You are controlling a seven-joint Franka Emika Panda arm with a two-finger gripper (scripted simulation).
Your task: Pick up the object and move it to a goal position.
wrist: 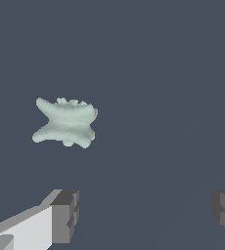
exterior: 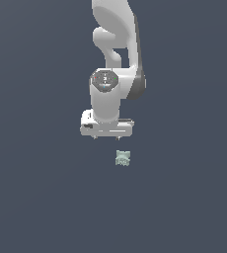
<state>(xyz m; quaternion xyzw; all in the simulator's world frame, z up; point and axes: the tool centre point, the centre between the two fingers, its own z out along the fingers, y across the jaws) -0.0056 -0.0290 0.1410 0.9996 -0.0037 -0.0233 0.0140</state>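
Grey-green object lies alone on flat floor, apart from the wide-spread, empty jaws.

One object, pale grey-green, lumpy, roughly square with pinched sides; same single piece in the wrist view. One robot arm, white with dark grey trim. One gripper on it. Two fingers on that gripper, both dark-tipped, both in the wrist view. One plain dark blue-grey surface under everything.
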